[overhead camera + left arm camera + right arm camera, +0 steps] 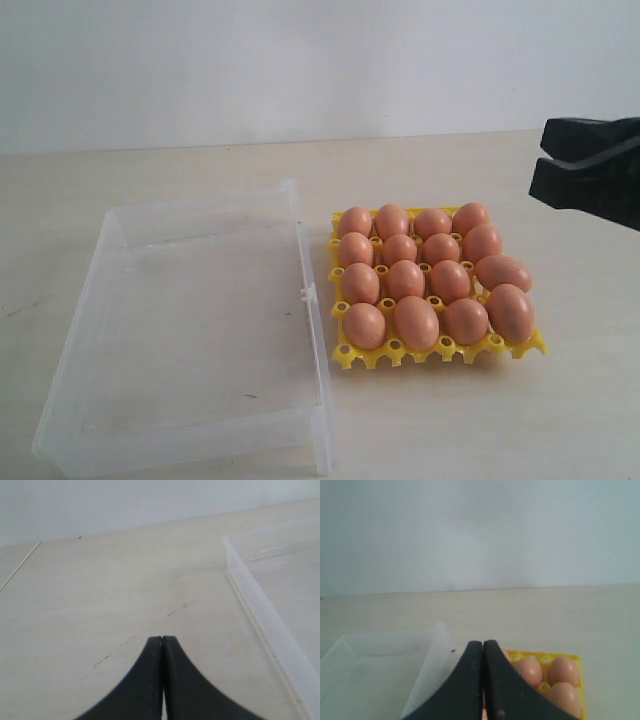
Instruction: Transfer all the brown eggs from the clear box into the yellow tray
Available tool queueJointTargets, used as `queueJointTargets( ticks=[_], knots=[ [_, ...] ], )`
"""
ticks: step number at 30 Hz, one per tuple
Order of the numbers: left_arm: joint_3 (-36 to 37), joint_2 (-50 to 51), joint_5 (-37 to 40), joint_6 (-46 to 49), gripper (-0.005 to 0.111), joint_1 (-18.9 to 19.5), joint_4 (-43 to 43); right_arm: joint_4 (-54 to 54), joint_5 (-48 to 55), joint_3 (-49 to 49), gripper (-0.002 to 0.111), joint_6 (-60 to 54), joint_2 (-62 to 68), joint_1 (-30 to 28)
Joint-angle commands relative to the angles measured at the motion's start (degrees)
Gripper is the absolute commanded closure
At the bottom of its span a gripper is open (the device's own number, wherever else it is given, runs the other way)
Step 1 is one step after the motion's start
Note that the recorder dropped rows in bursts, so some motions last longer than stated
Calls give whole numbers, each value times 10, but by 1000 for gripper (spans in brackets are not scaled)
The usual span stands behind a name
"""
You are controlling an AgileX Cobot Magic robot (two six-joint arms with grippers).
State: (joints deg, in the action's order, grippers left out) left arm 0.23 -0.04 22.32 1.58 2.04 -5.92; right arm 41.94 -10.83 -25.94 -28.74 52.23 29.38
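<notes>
The yellow tray [346, 353] sits right of centre, and several brown eggs [416, 321] fill its cells. To its left lies the clear box [300, 240] with nothing inside it. My right gripper [548, 162] hangs shut and holds nothing, up in the air to the right of the tray. In the right wrist view its jaws [483, 642] are pressed together above the tray [578, 658] and its eggs [565, 670], with the box wall [437, 650] beside them. My left gripper [162, 638] is shut over bare table next to the box wall [260, 605]; it does not show in the exterior view.
The pale wooden table [480, 420] runs back to a white wall [300, 60]. A small clasp tab [309, 294] sticks out from the box side that faces the tray.
</notes>
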Motion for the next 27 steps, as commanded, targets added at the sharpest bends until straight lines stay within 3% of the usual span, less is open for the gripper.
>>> queueJointTargets(
  ticks=[1, 11, 15, 17, 19, 21, 25, 27],
  knots=[
    [-2, 0, -5, -2, 107, -3, 1, -31, 33, -22, 108, -57, -33, -2],
    [-2, 0, -5, -2, 107, -3, 1, -51, 72, -25, 108, -56, -71, -2],
    [-2, 0, -5, -2, 107, -3, 1, -48, 146, -28, 108, -24, -51, -14],
    [-2, 0, -5, -2, 107, -3, 1, -81, 213, -50, 107, -10, -12, -48],
    [-2, 0, -5, -2, 107, -3, 1, -143, 216, -88, 102, 60, 25, -89],
    [-2, 0, -5, -2, 107, -3, 1, -251, 275, -142, 90, 162, 75, -138],
    [-2, 0, -5, -2, 107, -3, 1, -363, 378, -228, 49, 295, 219, -201],
    [-2, 0, -5, -2, 107, -3, 1, -361, 385, -256, 48, 295, 275, -210]
  ],
)
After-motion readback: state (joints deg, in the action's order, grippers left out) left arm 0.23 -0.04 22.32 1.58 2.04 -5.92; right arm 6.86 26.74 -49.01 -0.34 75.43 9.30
